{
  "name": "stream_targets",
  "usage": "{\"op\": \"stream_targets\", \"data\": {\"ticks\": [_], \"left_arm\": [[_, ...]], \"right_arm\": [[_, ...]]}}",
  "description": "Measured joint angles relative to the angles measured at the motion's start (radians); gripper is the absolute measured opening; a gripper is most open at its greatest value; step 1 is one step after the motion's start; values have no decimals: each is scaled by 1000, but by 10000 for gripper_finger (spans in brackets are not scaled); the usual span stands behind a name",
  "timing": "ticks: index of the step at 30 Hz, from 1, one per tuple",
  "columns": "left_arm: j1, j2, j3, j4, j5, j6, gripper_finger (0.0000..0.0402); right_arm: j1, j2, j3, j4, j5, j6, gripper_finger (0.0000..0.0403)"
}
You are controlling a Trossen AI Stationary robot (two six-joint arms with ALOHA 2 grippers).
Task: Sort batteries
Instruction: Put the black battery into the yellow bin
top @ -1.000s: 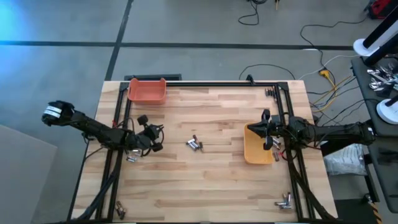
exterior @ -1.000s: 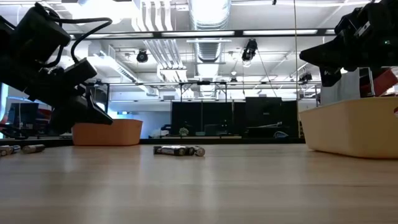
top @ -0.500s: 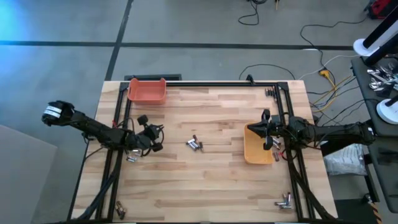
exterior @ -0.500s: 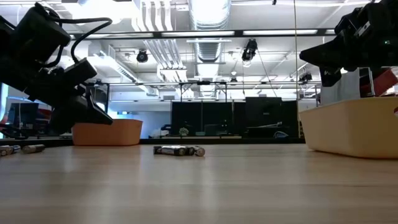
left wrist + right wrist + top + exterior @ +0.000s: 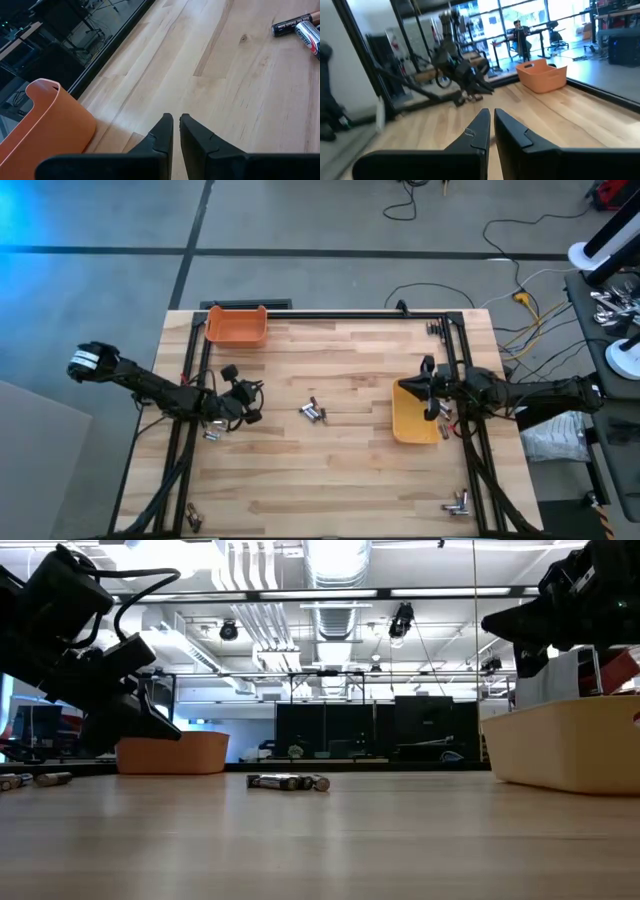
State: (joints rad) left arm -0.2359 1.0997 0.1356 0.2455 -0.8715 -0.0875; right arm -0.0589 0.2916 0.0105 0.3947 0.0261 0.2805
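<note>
Several small batteries (image 5: 313, 412) lie in a loose clump at the table's middle, also visible in the low view (image 5: 290, 781) and in the left wrist view (image 5: 297, 30). More batteries lie beside the left arm (image 5: 211, 431), at the near left corner (image 5: 190, 515) and at the near right corner (image 5: 457, 503). My left gripper (image 5: 250, 393) hovers left of the middle clump, shut and holding nothing (image 5: 175, 125). My right gripper (image 5: 424, 388) is raised over the yellow bin (image 5: 410, 425), shut and holding nothing (image 5: 491, 120).
An orange bin (image 5: 236, 325) stands at the far left of the table, and the yellow bin at the right. Black frame rails (image 5: 330, 314) run along the far, left and right edges. A person (image 5: 517, 30) sits far off in the room.
</note>
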Motion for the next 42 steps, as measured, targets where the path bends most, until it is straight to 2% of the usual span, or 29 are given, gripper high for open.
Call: {"op": "stream_targets", "data": {"ticks": [4, 7, 13, 18, 24, 28, 30, 34, 37, 40, 42], "left_arm": [[0, 0, 0, 0, 0, 0, 15], [0, 0, 0, 0, 0, 0, 15], [7, 0, 0, 0, 0, 0, 15], [9, 0, 0, 0, 0, 0, 15], [9, 0, 1, 0, -1, 12, 15], [18, 0, 3, 2, -44, 273, 15], [17, 0, 11, 1, -31, 305, 15], [17, 0, 44, 4, -25, 236, 15], [17, 0, 87, 4, -11, 162, 15], [18, 0, 160, 8, 89, -44, 15], [18, 0, 222, 6, 143, -204, 15]], "right_arm": [[0, 19, 3, 56, 10, 114, 18], [6, 61, 64, -33, 34, 114, 18], [49, 236, 375, -382, 181, 202, 18], [55, 440, 597, -615, 185, 203, 18], [55, 669, 723, -616, 184, 247, 18], [38, 817, 764, -595, 112, 267, 37], [37, 890, 778, -540, 86, 237, 61], [35, 1062, 827, -472, 92, 171, 118], [32, 1201, 889, -470, 161, 109, 151], [31, 1323, 945, -471, 166, -9, 171], [32, 1393, 981, -466, 114, -85, 181]]}}
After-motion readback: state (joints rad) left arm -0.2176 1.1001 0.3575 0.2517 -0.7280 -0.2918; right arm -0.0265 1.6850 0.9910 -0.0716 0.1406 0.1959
